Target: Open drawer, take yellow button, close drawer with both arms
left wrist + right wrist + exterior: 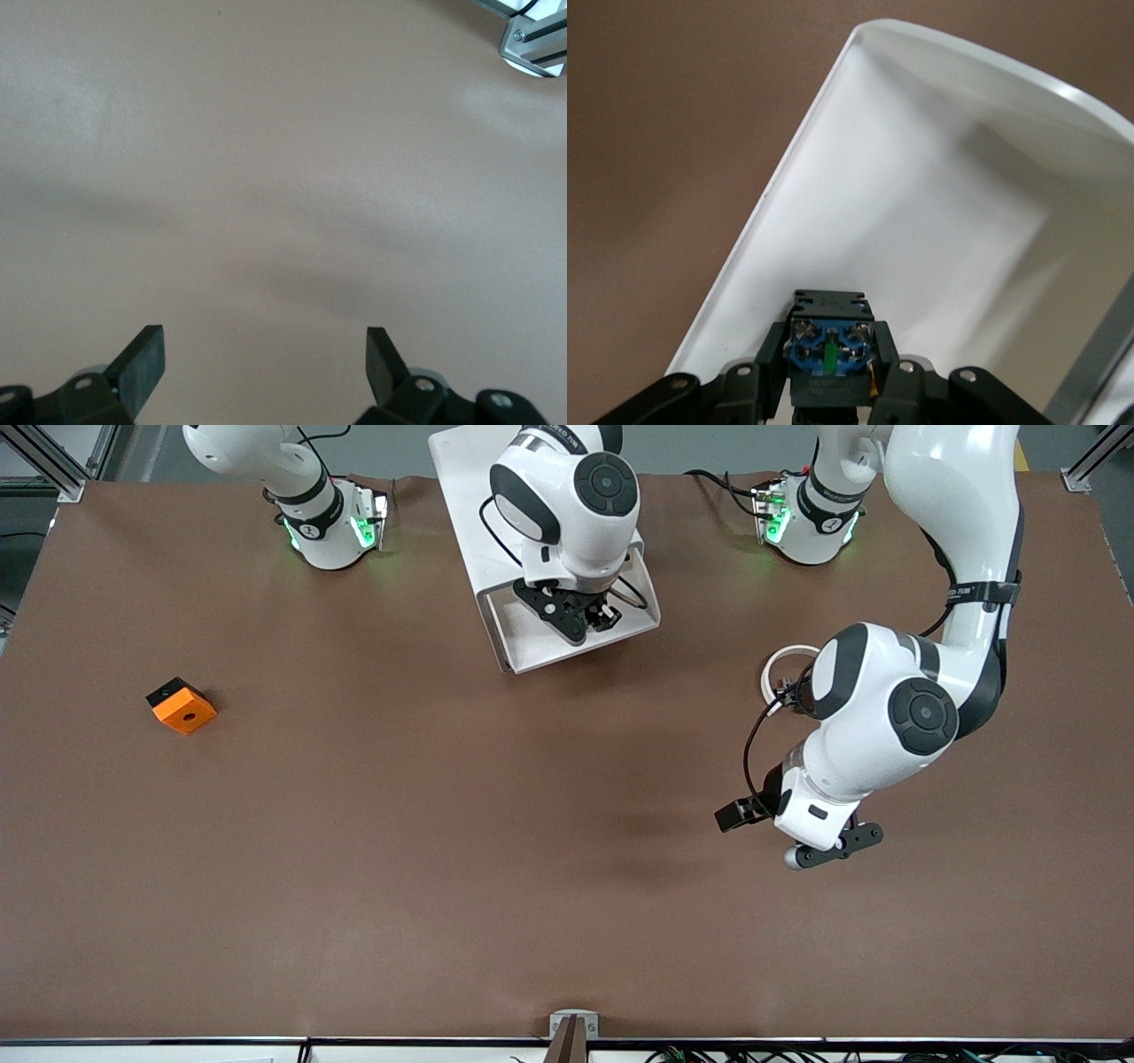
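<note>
No legible writing; a strap on the left arm carries small print too fine to read.

Right arm reaches down into the open white drawer (532, 651). Right gripper (580, 615) is inside it, fingers (772, 354) clamped on the button (831, 345), whose blue base with green centre faces the right wrist camera. Its orange cap is hidden.

Left arm bends low toward its own end of the brown table (399, 824) and waits. Left gripper (266, 359) hovers over bare surface, fingers spread wide, nothing between them.

Orange block (182, 707) with black hole lies toward the right arm's end. White ring (784, 664) is partly hidden by the left arm.
</note>
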`<act>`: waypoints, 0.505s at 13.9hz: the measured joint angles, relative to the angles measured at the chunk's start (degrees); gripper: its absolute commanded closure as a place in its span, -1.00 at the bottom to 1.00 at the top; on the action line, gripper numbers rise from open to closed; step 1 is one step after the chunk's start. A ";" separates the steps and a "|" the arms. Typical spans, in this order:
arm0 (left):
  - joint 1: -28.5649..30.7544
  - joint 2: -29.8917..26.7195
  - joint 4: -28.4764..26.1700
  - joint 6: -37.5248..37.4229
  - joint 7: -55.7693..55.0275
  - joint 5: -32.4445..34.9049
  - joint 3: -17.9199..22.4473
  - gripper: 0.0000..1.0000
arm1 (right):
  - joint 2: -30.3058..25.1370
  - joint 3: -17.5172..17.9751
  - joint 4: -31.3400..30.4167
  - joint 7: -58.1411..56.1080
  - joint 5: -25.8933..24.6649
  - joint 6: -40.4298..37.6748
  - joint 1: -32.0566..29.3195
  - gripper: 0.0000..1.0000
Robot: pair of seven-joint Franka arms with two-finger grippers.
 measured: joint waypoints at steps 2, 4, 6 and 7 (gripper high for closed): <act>0.02 -0.34 -0.40 0.13 0.00 0.02 0.01 -1.00 | 0.01 -0.35 1.57 0.00 0.00 0.08 -0.32 1.00; -0.30 -0.69 -0.71 0.15 0.00 0.03 -0.02 -1.00 | -0.05 -0.54 5.47 -0.50 0.02 -1.12 -2.26 1.00; -1.15 -1.40 -1.56 0.15 0.00 0.03 -0.10 -1.00 | -0.38 -0.71 9.75 -5.45 0.04 -4.01 -5.81 1.00; -1.77 -1.80 -2.13 0.15 0.00 0.04 -0.12 -1.00 | -0.75 -0.95 11.11 -9.85 0.04 -4.86 -8.18 1.00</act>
